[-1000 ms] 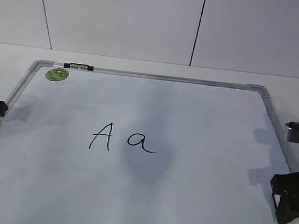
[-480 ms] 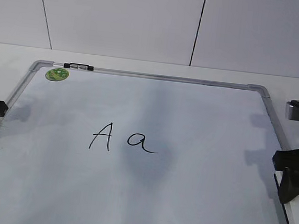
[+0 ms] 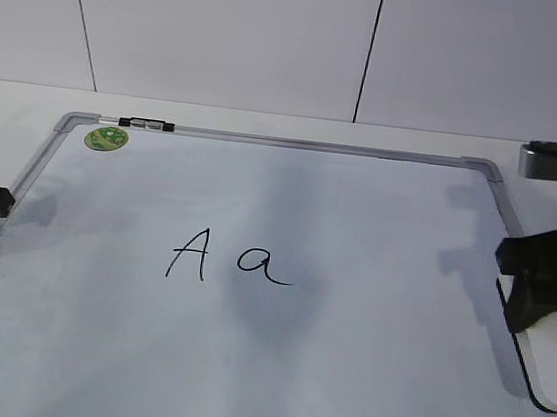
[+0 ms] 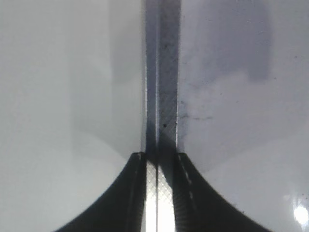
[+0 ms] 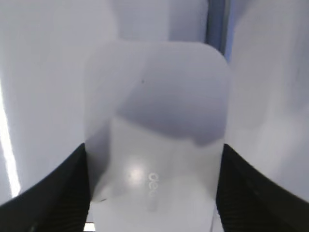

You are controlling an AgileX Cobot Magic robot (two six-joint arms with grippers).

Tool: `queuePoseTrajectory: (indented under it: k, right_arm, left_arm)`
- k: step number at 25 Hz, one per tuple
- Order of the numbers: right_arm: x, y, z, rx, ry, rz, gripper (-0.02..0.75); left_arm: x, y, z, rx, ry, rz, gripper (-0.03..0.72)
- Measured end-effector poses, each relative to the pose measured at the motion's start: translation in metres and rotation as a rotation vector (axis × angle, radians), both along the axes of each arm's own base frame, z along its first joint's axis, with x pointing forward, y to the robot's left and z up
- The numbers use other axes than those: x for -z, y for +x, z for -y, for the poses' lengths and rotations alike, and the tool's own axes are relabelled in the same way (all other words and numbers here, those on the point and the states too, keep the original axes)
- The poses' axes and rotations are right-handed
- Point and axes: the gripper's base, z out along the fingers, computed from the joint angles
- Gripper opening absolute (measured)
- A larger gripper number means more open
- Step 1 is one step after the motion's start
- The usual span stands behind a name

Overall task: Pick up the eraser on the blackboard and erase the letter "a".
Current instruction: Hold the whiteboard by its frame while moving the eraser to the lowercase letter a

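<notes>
step: eraser pickup | right pincer (image 5: pixel 153 193) clamped across flat white oblong plastic eraser (image 5: pixel 157 125) | left pincer (image 4: pixel 158 193) together | next: carry to handwritten black "a" (image 3: pixel 264 264)

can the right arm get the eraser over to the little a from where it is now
Probably yes. The right claw is shut on the eraser at the blackboard's right edge, and only bare board lies between it and the letter "a".

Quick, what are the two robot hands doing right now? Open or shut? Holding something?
Left gripper: nearly shut, holding the whiteboard's silver-grey metal frame.
Right gripper: shut on the flat white oblong plastic eraser.
</notes>
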Motion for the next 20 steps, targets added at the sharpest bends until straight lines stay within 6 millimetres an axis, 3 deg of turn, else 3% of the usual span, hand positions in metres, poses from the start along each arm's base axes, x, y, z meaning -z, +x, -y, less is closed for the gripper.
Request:
queuePoseTrajectory:
  k: [5, 13, 20]
  right_arm:
    - [-0.012, 0.013, -0.03, -0.089, 0.007, 0.029, 0.512]
    - [-0.014, 0.037, -0.084, -0.211, 0.007, 0.025, 0.512]
    - [-0.004, 0.055, -0.122, -0.281, 0.0, 0.006, 0.512]
  left_arm:
    - [0.0, 0.0, 0.0, 0.0, 0.0, 0.0, 0.119]
    - [0.0, 0.0, 0.0, -0.001, 0.0, 0.0, 0.119]
    - [0.0, 0.0, 0.0, -0.001, 0.0, -0.001, 0.119]
